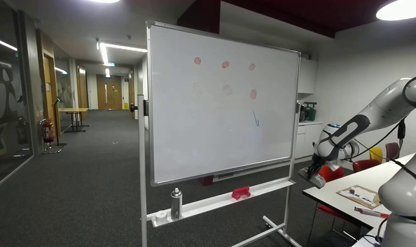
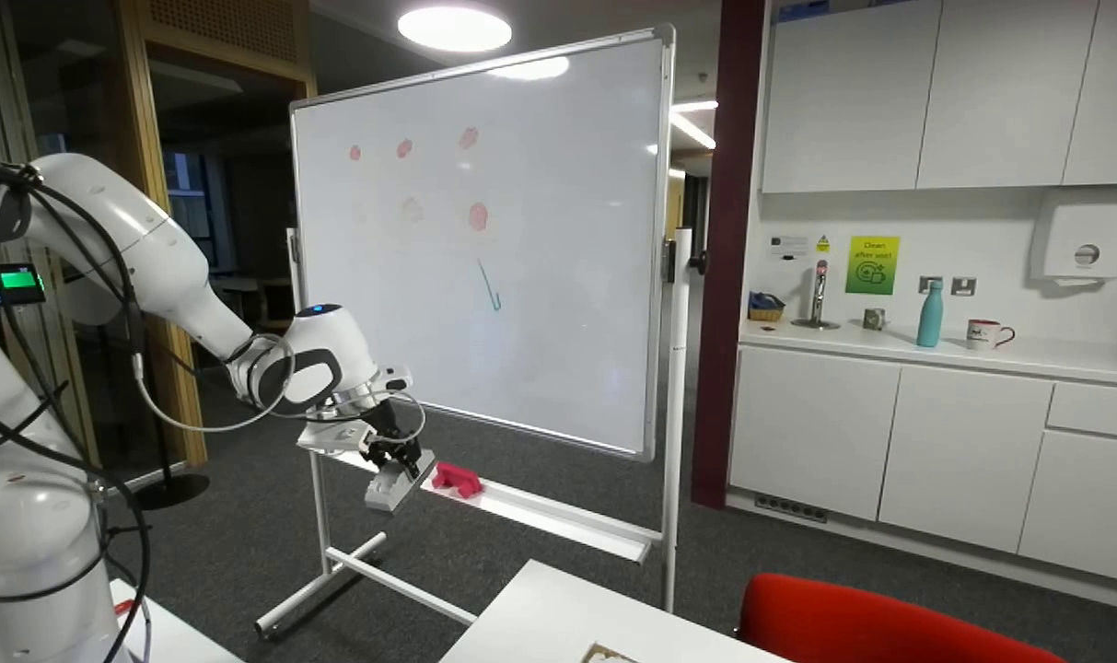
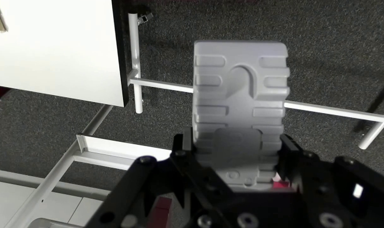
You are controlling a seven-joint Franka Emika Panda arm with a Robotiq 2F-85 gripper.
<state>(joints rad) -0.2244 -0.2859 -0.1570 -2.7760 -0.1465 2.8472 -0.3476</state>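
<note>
"Fingers [image 3: 291, 150]: spread or not?"

"No, they're pinching a grey ribbed block [image 3: 239, 110], one on each side. They grip it near one end, and the longer part sticks out past them."

"Where is the block?"

"In mid-air, tilted, apart from the whiteboard [image 1: 225, 137]. In an exterior view it shows just past the corner of the white surface [image 1: 326, 192]."

"What's on the whiteboard?"

"Reddish blots [image 1: 225, 64] in two rows of three, some very faint, and a blue-green hooked stroke [image 1: 255, 118] beneath the right-hand ones."

"And below it?"

"A tray [image 1: 211, 202] bearing a red bracket-shaped piece [image 1: 241, 192], an upright spray can [image 1: 176, 206] and, just beside the can, a white round piece [image 1: 161, 217]."

"Anything on the surface?"

"A piece of cardboard [image 1: 357, 201], and a red pen [image 1: 371, 212] near the arm's base [image 1: 401, 226]."
</note>
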